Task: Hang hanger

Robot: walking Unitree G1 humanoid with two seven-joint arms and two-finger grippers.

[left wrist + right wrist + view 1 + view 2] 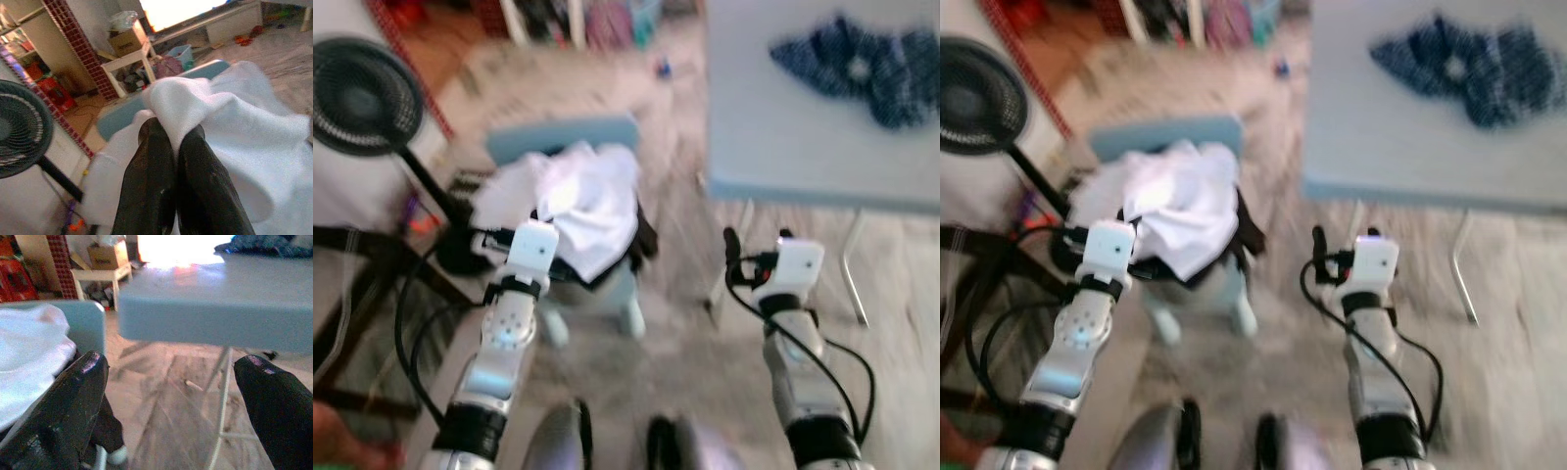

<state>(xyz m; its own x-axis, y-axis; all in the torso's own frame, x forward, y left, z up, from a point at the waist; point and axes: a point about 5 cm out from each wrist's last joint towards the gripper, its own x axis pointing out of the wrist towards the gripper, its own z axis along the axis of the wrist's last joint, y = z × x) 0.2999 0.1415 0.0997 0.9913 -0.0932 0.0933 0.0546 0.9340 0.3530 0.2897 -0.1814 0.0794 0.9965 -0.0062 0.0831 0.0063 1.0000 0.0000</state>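
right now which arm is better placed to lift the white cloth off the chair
Left. The left tool is already shut on the white cloth on the chair, while the right tool hangs open beside the table.

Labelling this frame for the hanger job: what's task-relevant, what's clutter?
Job:
- white garment heaped on the blue chair; no hanger can be made out
- left claw, shut on the garment
- right claw, open, apart from it

Clutter:
- table with dark blue cloth
- fan
- cardboard box
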